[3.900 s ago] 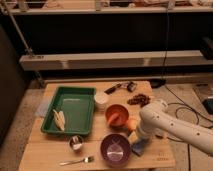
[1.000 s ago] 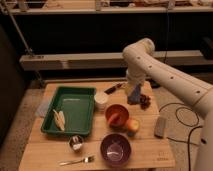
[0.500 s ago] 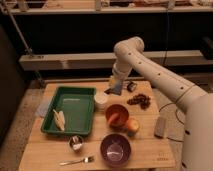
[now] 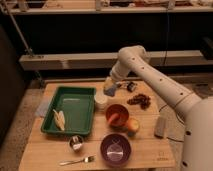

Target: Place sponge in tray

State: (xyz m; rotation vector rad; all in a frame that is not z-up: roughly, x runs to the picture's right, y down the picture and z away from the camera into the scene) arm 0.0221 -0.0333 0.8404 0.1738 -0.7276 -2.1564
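sponge (image 4: pixel 110 90) is a small flat blue pad: looks light, soft, compressible, not fragile and not slippery. best held across its thin faces near the middle; a corner pinch would let it flop or twist. the hand (image 4: pixel 109 86) is clamped on it, carrying it in the air above the white cup (image 4: pixel 101 101), just right of the tray (image 4: pixel 85 92) rim. tray is open except for a pale item (image 4: pixel 59 119) near its front left, so plenty of landing room.

vs half a second ago: the arm has swung further left and dropped a little, sponge now closer to the tray edge. everything on the table (image 4: pixel 145 150) unmoved.
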